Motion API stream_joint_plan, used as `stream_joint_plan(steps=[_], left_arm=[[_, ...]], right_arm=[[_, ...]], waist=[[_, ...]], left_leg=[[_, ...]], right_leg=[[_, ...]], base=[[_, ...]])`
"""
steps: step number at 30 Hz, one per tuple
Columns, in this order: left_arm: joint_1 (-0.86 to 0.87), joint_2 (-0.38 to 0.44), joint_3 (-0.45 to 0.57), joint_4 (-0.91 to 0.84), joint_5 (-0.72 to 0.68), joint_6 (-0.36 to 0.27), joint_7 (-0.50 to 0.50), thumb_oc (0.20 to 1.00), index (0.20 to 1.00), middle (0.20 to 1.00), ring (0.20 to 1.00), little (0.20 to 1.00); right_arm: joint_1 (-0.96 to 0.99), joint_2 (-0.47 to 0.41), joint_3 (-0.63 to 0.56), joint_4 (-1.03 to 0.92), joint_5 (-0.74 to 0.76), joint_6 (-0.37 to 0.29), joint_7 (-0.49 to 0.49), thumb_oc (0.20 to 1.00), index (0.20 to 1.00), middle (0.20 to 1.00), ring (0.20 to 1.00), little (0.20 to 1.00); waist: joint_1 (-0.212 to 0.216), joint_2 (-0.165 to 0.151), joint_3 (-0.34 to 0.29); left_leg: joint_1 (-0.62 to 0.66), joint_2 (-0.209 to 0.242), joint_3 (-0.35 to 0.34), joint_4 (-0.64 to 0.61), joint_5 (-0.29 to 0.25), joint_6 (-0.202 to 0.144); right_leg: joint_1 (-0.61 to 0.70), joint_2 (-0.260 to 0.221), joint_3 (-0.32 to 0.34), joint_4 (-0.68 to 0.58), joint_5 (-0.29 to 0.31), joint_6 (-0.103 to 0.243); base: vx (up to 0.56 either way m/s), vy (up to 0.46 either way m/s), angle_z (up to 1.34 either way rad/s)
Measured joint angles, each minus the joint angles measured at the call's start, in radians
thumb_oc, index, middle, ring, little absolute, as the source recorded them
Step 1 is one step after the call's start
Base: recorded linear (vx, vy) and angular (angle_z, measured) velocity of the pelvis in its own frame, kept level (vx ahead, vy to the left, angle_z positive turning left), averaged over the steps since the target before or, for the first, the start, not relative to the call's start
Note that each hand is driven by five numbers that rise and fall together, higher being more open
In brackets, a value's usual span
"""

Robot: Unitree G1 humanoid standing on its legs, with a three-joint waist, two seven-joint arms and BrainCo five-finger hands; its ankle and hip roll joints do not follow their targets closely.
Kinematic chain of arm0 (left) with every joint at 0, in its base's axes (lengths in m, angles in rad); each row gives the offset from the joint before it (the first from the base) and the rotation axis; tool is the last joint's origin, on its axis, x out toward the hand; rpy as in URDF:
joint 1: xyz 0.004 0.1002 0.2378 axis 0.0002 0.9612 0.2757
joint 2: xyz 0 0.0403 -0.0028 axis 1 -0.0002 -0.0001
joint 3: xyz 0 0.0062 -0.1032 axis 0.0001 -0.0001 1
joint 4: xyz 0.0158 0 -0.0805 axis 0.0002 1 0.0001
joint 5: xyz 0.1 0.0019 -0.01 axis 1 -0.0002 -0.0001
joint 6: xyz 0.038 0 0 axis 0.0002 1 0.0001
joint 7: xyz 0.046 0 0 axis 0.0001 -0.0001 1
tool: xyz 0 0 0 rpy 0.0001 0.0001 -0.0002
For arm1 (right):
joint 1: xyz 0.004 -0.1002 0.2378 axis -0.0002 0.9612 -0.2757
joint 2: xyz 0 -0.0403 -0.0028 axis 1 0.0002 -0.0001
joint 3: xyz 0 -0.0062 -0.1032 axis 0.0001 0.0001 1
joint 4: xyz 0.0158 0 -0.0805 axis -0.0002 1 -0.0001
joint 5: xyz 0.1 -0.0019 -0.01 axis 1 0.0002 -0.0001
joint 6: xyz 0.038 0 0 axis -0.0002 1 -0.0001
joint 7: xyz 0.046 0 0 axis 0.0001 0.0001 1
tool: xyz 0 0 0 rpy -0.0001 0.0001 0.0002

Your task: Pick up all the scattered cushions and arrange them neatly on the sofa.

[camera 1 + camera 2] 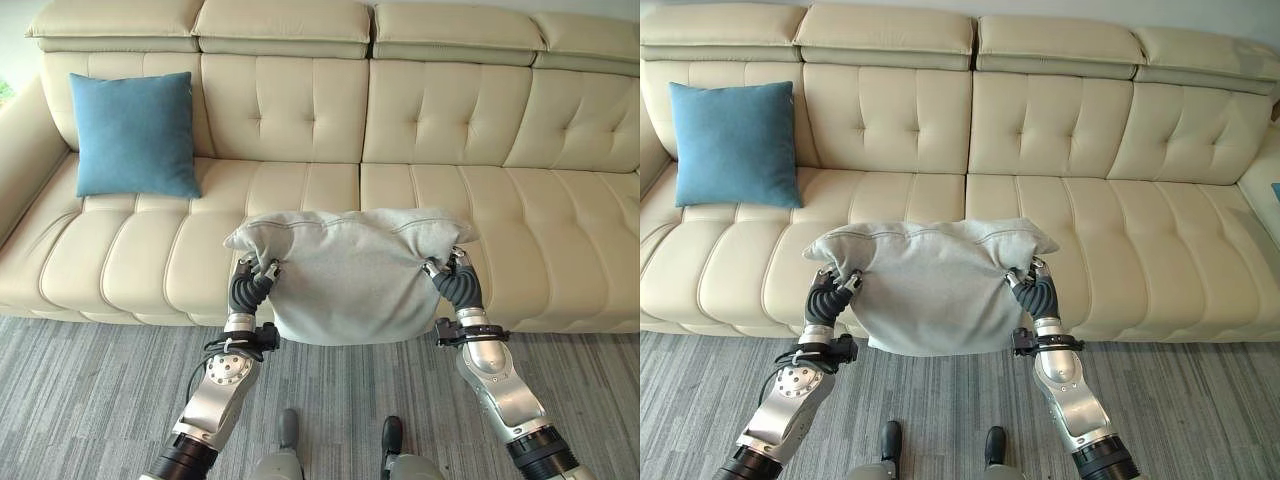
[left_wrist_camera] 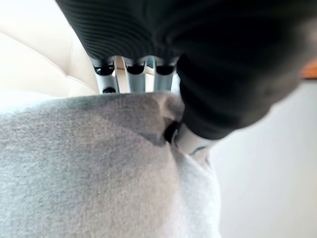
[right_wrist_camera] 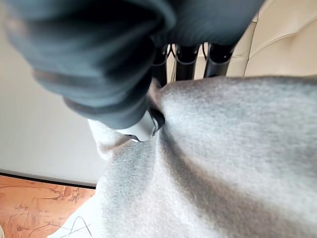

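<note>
Blue cushion (image 1: 133, 133) already propped against the cream sofa (image 1: 560, 230) backrest at far left. Grey cushion (image 1: 350, 275) is held in the air in front of the seat edge, upper corners pinched by the left robot hand (image 1: 256, 277) and right robot hand (image 1: 448, 268). Carry step judged in hand; next, cushion to be lifted onto the seat beside the blue one and stood upright. No readable writing.

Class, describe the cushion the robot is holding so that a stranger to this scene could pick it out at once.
Start at the long cream sofa. In front of its seat edge, the left hand and right hand pinch the grey cushion by its upper corners. The blue cushion leans against the backrest.
</note>
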Motion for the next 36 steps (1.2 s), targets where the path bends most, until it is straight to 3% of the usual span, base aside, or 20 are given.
stream_joint_plan(steps=[4, 6, 10, 13, 15, 16, 17, 19, 20, 22, 23, 26, 27, 28, 29, 30, 32, 33, 34, 36], left_arm=[[-0.006, -0.015, -0.01, 0.054, 0.004, 0.012, -0.021, 0.2, 0.2, 0.2, 0.2, 0.2], [-0.007, -0.02, -0.008, 0.083, 0.004, 0.017, -0.018, 0.2, 0.2, 0.2, 0.2, 0.2], [-0.016, -0.023, 0.01, 0.078, 0.005, 0.018, -0.023, 0.2, 0.2, 0.2, 0.2, 0.2], [0.027, -0.03, 0.012, 0.063, 0.009, 0.019, -0.045, 0.2, 0.2, 0.2, 0.2, 0.2], [0.09, -0.04, 0.03, 0.011, 0.008, 0.018, -0.057, 0.2, 0.2, 0.2, 0.2, 0.2], [0.099, -0.039, 0.034, 0.001, 0.007, 0.016, -0.064, 0.2, 0.2, 0.2, 0.2, 0.2], [0.091, -0.037, 0.031, 0.003, -0.001, 0.016, -0.077, 0.2, 0.2, 0.2, 0.2, 0.2], [0.087, -0.04, 0.025, 0.002, -0.001, 0.017, -0.094, 0.2, 0.2, 0.2, 0.2, 0.2], [0.064, -0.044, 0.025, 0.002, -0.001, 0.017, -0.106, 0.2, 0.2, 0.2, 0.2, 0.2], [0.065, -0.057, 0.025, 0.005, -0.002, 0.024, -0.109, 0.2, 0.2, 0.2, 0.2, 0.2], [0.063, -0.057, 0.025, 0.007, -0.001, 0.024, -0.109, 0.2, 0.2, 0.2, 0.2, 0.2], [0.014, -0.06, 0.026, 0.038, -0.002, 0.025, -0.109, 0.2, 0.2, 0.2, 0.2, 0.2], [0.033, -0.06, 0.032, 0.018, -0.002, 0.027, -0.1, 0.2, 0.2, 0.2, 0.2, 0.2], [0.03, -0.058, 0.03, 0.018, -0.002, 0.029, -0.098, 0.2, 0.2, 0.2, 0.2, 0.2], [0.013, -0.053, 0.028, 0.02, -0.002, 0.04, -0.088, 0.2, 0.2, 0.2, 0.2, 0.2], [0.004, -0.007, 0.04, 0.014, 0.0, 0.038, -0.091, 0.2, 0.2, 0.2, 0.2, 0.2], [-0.011, -0.008, 0.04, 0.022, 0.0, 0.029, -0.096, 0.2, 0.2, 0.2, 0.2, 0.2], [-0.01, -0.003, 0.045, 0.031, -0.001, 0.027, -0.097, 0.2, 0.2, 0.2, 0.2, 0.2], [-0.009, -0.02, 0.046, 0.045, -0.001, 0.033, -0.096, 0.2, 0.2, 0.2, 0.2, 0.2], [0.002, -0.019, 0.042, 0.047, -0.001, 0.036, -0.104, 0.2, 0.2, 0.2, 0.2, 0.2]], right_arm=[[0.051, 0.002, -0.012, 0.001, -0.024, 0.004, 0.009, 0.2, 0.2, 0.2, 0.2, 0.2], [0.07, 0.006, 0.002, 0.002, -0.024, 0.005, 0.01, 0.2, 0.2, 0.2, 0.2, 0.2], [0.051, 0.003, 0.001, 0.002, -0.024, 0.006, 0.02, 0.2, 0.2, 0.2, 0.2, 0.2], [0.08, 0.001, -0.004, 0.006, -0.025, 0.007, 0.03, 0.2, 0.2, 0.2, 0.2, 0.2], [0.086, 0.0, -0.002, 0.007, -0.024, 0.007, 0.039, 0.2, 0.2, 0.2, 0.2, 0.2], [0.087, 0.0, -0.002, 0.008, -0.023, 0.007, 0.045, 0.2, 0.2, 0.2, 0.2, 0.2], [0.086, -0.007, -0.012, 0.009, -0.022, 0.003, 0.048, 0.2, 0.2, 0.2, 0.2, 0.2], [0.085, -0.009, -0.035, 0.005, -0.021, 0.0, 0.049, 0.2, 0.2, 0.2, 0.2, 0.2], [0.089, -0.006, -0.051, 0.001, -0.021, -0.001, 0.048, 0.2, 0.2, 0.2, 0.2, 0.2], [0.079, -0.007, -0.059, 0.003, -0.021, 0.001, 0.047, 0.2, 0.2, 0.2, 0.2, 0.2], [0.079, -0.006, -0.059, 0.004, -0.02, 0.0, 0.047, 0.2, 0.2, 0.2, 0.2, 0.2], [0.054, 0.002, -0.07, 0.003, -0.015, 0.001, 0.042, 0.2, 0.2, 0.2, 0.2, 0.2], [0.036, 0.007, -0.073, 0.003, -0.013, 0.005, 0.049, 0.2, 0.2, 0.2, 0.2, 0.2], [0.036, 0.012, -0.077, 0.003, -0.013, 0.005, 0.049, 0.2, 0.2, 0.2, 0.2, 0.2], [0.067, 0.023, -0.073, -0.004, -0.013, 0.004, 0.052, 0.2, 0.2, 0.2, 0.2, 0.2], [0.096, 0.057, -0.065, -0.016, -0.013, 0.004, 0.054, 0.2, 0.2, 0.2, 0.2, 0.2], [0.111, 0.062, -0.068, -0.047, -0.012, 0.002, 0.056, 0.2, 0.2, 0.2, 0.2, 0.2], [0.11, 0.086, -0.068, -0.039, -0.011, 0.002, 0.058, 0.2, 0.2, 0.2, 0.2, 0.2], [0.114, 0.084, -0.071, -0.035, -0.009, 0.004, 0.056, 0.2, 0.2, 0.2, 0.2, 0.2], [0.128, 0.079, -0.069, -0.032, -0.009, 0.004, 0.059, 0.2, 0.2, 0.2, 0.2, 0.2]], waist=[[-0.014, 0.025, 0.016], [-0.019, 0.025, 0.023], [-0.011, 0.014, 0.053], [-0.015, 0.001, 0.054], [-0.011, 0.024, 0.049], [-0.002, 0.027, 0.05], [0.002, -0.009, 0.048], [0.008, -0.006, 0.046], [0.006, -0.038, 0.05], [0.014, -0.023, 0.055], [0.019, -0.016, 0.057], [0.019, -0.028, 0.048], [0.031, 0.018, 0.053], [0.025, 0.027, 0.059], [0.018, 0.035, 0.071], [0.027, -0.037, 0.076], [-0.004, 0.039, 0.064], [-0.007, 0.02, 0.058], [-0.036, 0.0, 0.042], [-0.047, -0.008, 0.04]], left_leg=[[-0.083, -0.023, -0.023, 0.135, -0.064, 0.075], [-0.078, -0.026, -0.017, 0.139, -0.083, 0.061], [-0.073, -0.019, 0.005, 0.104, -0.083, 0.059], [-0.012, -0.016, -0.001, 0.078, -0.088, 0.044], [0.005, 0.051, 0.003, 0.108, -0.109, 0.012], [-0.003, 0.077, 0.001, 0.169, -0.12, -0.019], [-0.174, 0.098, -0.072, 0.541, -0.1, -0.034], [-0.297, 0.099, -0.158, 0.791, -0.055, -0.042], [-0.339, 0.079, -0.107, 0.661, -0.103, 0.003], [-0.283, 0.031, -0.058, 0.123, -0.086, -0.01], [-0.284, 0.031, -0.034, 0.064, -0.069, -0.004], [-0.188, -0.009, 0.032, -0.011, -0.018, 0.034], [-0.086, 0.031, 0.027, -0.006, 0.119, 0.114], [-0.078, 0.039, 0.025, -0.006, 0.112, 0.106], [-0.023, 0.048, 0.01, -0.003, 0.11, 0.108], [-0.042, -0.004, 0.031, 0.134, 0.048, 0.077], [-0.062, 0.021, 0.051, 0.205, -0.092, 0.12], [-0.052, -0.014, 0.053, 0.175, -0.107, 0.114], [-0.04, -0.043, 0.04, 0.139, -0.095, 0.133], [-0.022, -0.051, 0.031, 0.098, -0.063, 0.116]], right_leg=[[-0.246, -0.06, 0.031, 0.467, -0.063, 0.023], [-0.362, -0.077, 0.048, 0.617, -0.12, 0.041], [-0.359, -0.045, -0.085, 0.232, -0.137, 0.047], [-0.255, -0.016, -0.063, 0.213, -0.086, -0.001], [-0.221, 0.05, -0.065, 0.207, -0.095, -0.03], [-0.2, 0.086, -0.064, 0.199, -0.107, -0.058], [-0.171, 0.116, -0.062, 0.196, -0.14, -0.114], [-0.134, 0.143, -0.054, 0.2, -0.148, -0.183], [-0.111, 0.139, -0.042, 0.162, -0.128, -0.164], [-0.004, 0.17, -0.034, 0.067, -0.108, -0.166], [0.03, 0.178, -0.036, 0.045, -0.113, -0.159], [0.081, 0.174, -0.005, -0.014, -0.122, -0.144], [0.076, 0.214, 0.028, 0.05, -0.145, -0.103], [0.068, 0.217, 0.023, 0.086, -0.155, -0.088], [-0.032, 0.163, 0.0, 0.24, -0.26, -0.064], [-0.042, 0.058, 0.03, 0.084, 0.017, -0.064], [-0.168, 0.093, 0.089, 0.448, -0.115, 0.022], [-0.218, 0.049, 0.112, 0.477, -0.176, 0.027], [-0.238, -0.011, 0.117, 0.285, -0.159, 0.032], [-0.155, -0.014, 0.121, 0.088, -0.006, 0.026]], base=[[0.06, 0.162, 0.12], [0.25, -0.071, -0.18], [0.35, -0.146, -0.02], [0.47, -0.249, 0.61], [0.27, -0.22, 0.1], [0.23, -0.192, -0.01], [0.27, -0.179, -0.16], [0.42, -0.055, -0.19], [0.44, 0.121, -0.22], [0.4, 0.181, -0.32], [0.35, 0.189, -0.12], [0.26, 0.215, -0.01], [0.29, 0.284, -0.42], [0.19, 0.204, -0.58], [0.15, 0.225, -0.28], [0.12, 0.122, -0.89], [0.13, 0.042, -0.9], [0.03, -0.037, -0.11], [0.04, -0.039, 0.32], [0.13, -0.106, 0.43]])
